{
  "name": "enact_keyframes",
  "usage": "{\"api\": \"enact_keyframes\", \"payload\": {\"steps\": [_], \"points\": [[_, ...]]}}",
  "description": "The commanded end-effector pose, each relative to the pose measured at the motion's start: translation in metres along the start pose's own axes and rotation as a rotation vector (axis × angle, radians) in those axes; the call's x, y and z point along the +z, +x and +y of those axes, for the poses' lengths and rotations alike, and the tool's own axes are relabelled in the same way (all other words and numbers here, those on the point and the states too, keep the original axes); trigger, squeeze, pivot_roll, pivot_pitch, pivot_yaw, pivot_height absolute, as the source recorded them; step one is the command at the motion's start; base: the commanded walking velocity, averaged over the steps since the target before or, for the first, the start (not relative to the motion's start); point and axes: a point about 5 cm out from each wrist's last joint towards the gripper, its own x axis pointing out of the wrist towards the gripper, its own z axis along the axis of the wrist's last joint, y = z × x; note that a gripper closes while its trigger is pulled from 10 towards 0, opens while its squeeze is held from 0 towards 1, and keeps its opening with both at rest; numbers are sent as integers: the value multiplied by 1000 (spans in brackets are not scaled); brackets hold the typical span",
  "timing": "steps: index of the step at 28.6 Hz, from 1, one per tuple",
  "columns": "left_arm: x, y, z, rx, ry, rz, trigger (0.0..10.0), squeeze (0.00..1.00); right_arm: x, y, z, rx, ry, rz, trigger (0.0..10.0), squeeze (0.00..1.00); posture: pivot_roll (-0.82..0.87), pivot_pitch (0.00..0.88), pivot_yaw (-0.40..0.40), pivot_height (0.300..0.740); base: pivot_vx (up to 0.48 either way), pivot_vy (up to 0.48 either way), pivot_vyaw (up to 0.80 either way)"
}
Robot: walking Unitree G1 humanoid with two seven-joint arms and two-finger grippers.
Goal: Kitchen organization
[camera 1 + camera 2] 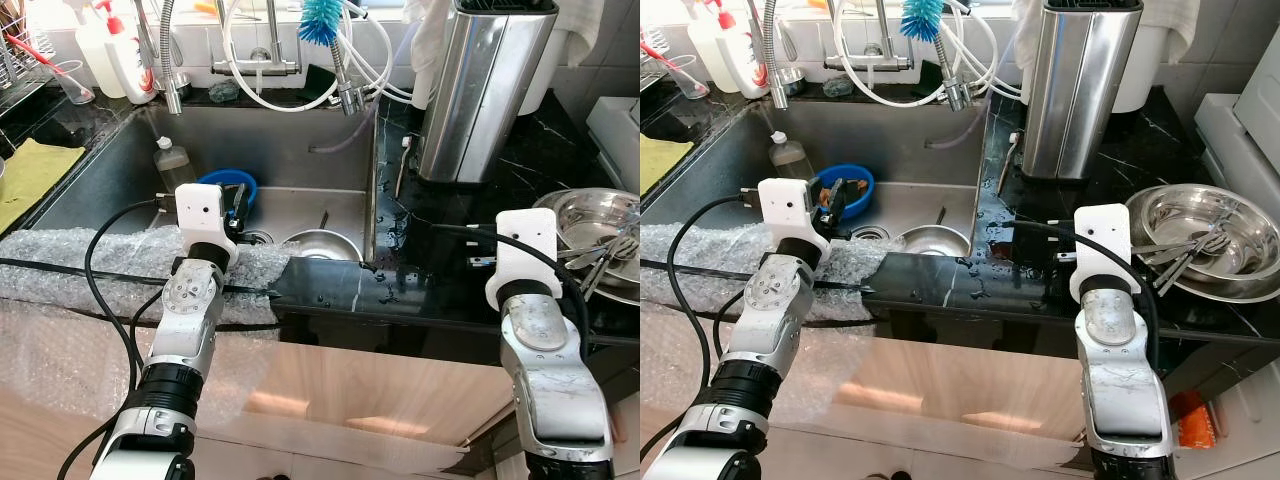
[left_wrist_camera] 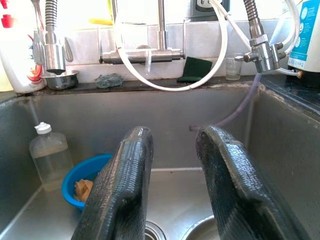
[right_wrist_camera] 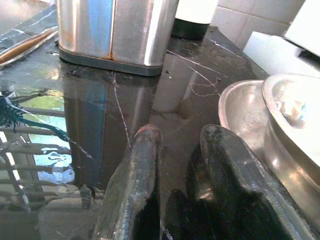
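Note:
My left gripper (image 2: 175, 136) hangs open over the front of the steel sink (image 1: 300, 140), pointing at the back wall, with nothing between its fingers. In the sink lie a blue bowl (image 1: 228, 185) with something brown in it (image 2: 82, 188), a clear plastic bottle (image 1: 172, 163) and a small steel bowl (image 1: 322, 245). My right gripper (image 3: 182, 132) is open low over the wet black counter (image 1: 440, 230), empty. Just to its right sit stacked steel bowls (image 1: 590, 225) holding several utensils.
A tall steel canister (image 1: 480, 90) stands at the back of the counter. Faucets and white hoses (image 1: 265, 70), a blue brush (image 1: 320, 20) and soap bottles (image 1: 125, 55) line the sink's back. Bubble wrap (image 1: 60, 260) covers the front edge. A yellow cloth (image 1: 30, 175) lies at far left.

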Motion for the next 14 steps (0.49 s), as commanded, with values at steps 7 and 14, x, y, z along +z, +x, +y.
{"api": "enact_keyframes", "payload": {"steps": [7,14], "points": [[-1,1,1,-10,19,4,10000,0,11,-3,0,-15,38,-28,10000,0,-133,99,73,740,0,0,0],[-1,0,-1,-10,16,6,10000,0,17,-4,0,-15,44,-57,10000,0,-135,99,71,740,0,0,0]]}}
